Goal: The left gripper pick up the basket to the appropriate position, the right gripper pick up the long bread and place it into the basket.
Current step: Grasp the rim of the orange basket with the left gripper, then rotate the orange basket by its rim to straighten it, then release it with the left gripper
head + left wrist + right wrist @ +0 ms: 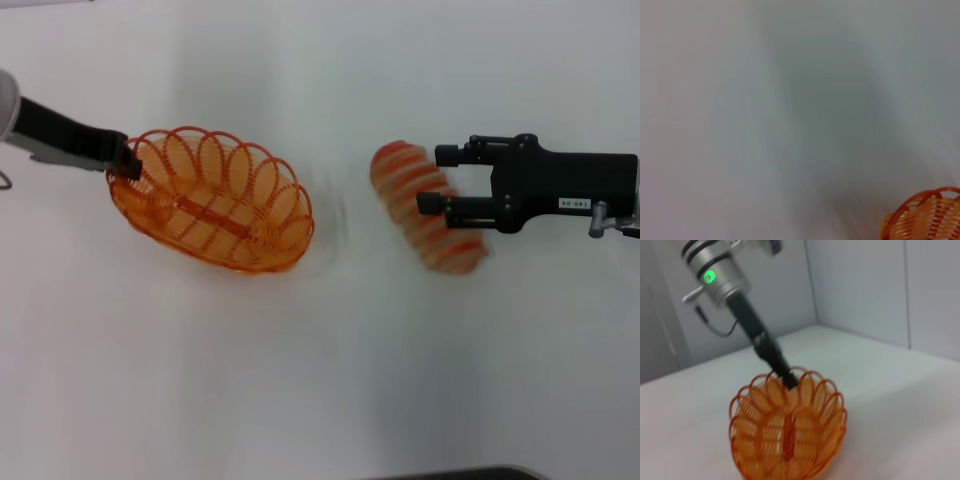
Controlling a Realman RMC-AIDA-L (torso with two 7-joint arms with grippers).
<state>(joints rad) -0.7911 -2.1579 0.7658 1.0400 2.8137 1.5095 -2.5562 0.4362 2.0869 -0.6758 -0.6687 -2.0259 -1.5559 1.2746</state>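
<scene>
The orange wire basket point(215, 200) sits left of centre in the head view, tilted. My left gripper point(125, 162) comes in from the left edge and is shut on the basket's near-left rim. The right wrist view shows that grip too: the left gripper point(787, 380) pinches the far rim of the basket point(787, 435). A corner of the basket point(927, 215) shows in the left wrist view. The striped long bread point(405, 180) lies diagonally right of centre, a gap apart from the basket. My right gripper point(436, 180), with its white label, reaches in from the right and is open above the loaf's right side.
The surface is a plain white table point(320, 380). A dark edge point(460, 472) shows at the bottom of the head view. Grey wall panels point(865, 285) stand behind the table in the right wrist view.
</scene>
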